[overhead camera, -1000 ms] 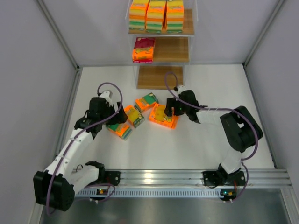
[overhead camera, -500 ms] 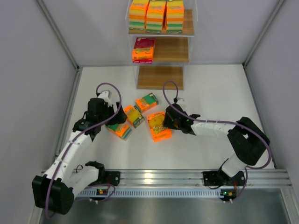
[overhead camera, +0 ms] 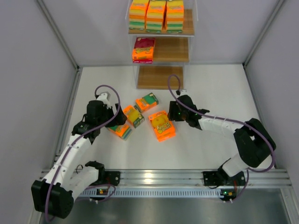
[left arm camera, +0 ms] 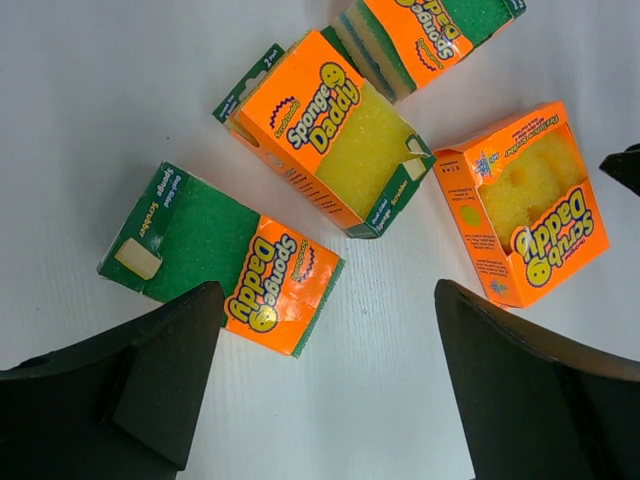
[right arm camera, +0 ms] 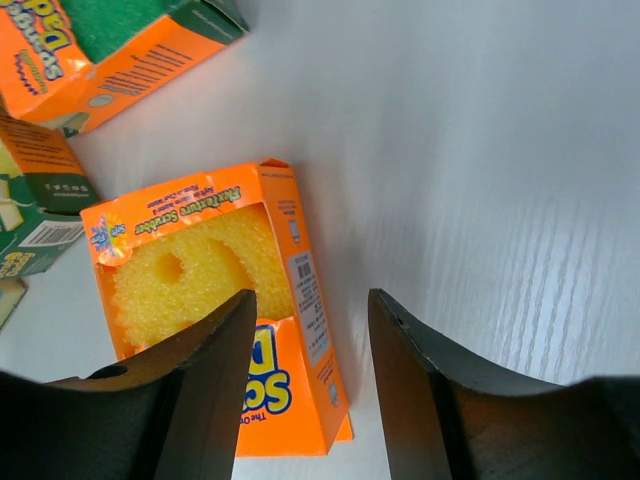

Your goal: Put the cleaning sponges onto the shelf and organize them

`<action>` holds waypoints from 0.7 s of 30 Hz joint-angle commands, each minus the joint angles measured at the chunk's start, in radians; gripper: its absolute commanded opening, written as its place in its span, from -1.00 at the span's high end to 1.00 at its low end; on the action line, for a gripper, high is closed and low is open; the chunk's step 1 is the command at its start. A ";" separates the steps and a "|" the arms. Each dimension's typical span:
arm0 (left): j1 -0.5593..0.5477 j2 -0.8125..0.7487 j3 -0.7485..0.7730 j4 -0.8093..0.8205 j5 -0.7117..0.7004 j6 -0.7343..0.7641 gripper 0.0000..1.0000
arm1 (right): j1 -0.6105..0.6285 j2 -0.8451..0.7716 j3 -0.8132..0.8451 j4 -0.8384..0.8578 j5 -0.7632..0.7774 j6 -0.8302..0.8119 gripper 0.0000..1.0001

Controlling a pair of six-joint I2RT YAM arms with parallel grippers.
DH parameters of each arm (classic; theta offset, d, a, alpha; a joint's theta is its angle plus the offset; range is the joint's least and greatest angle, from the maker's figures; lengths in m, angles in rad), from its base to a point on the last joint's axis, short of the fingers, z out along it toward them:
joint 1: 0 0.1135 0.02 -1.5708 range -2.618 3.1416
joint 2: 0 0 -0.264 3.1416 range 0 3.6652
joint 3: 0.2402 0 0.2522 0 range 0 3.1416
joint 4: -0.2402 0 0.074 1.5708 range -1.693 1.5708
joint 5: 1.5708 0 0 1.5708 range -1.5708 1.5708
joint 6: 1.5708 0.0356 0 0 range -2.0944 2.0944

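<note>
Several cleaning sponges stand in a row on the shelf's top board, and a magenta pack lies on the middle board. On the table lie more packs. An orange one with a yellow smiley sponge lies flat; my right gripper hangs open over its right edge, holding nothing. A green-and-orange pack lies by the left finger of my open left gripper. A yellow-faced pack and a green-faced one sit between.
The shelf's bottom board carries nothing, and the middle board is bare right of the magenta pack. Grey walls close in the white table on the left, right and behind. A metal rail runs along the near edge.
The right gripper's jaws narrowed. The yellow smiley pack turned and slid toward the front, and the gripper has drawn back to its right side. The left arm has barely moved.
</note>
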 commanded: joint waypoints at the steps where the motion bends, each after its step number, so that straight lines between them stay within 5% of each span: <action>1: -0.004 0.002 -0.002 0.043 -0.005 -0.020 -0.85 | -0.025 0.004 0.047 0.142 -0.152 -0.154 -0.02; 7: -0.004 0.015 -0.004 0.043 -0.021 -0.027 -0.85 | -0.067 0.080 0.064 0.178 -0.301 -0.191 0.00; 21: -0.004 0.055 0.004 0.043 -0.015 -0.032 -0.85 | -0.078 0.126 0.064 0.135 -0.294 -0.245 0.12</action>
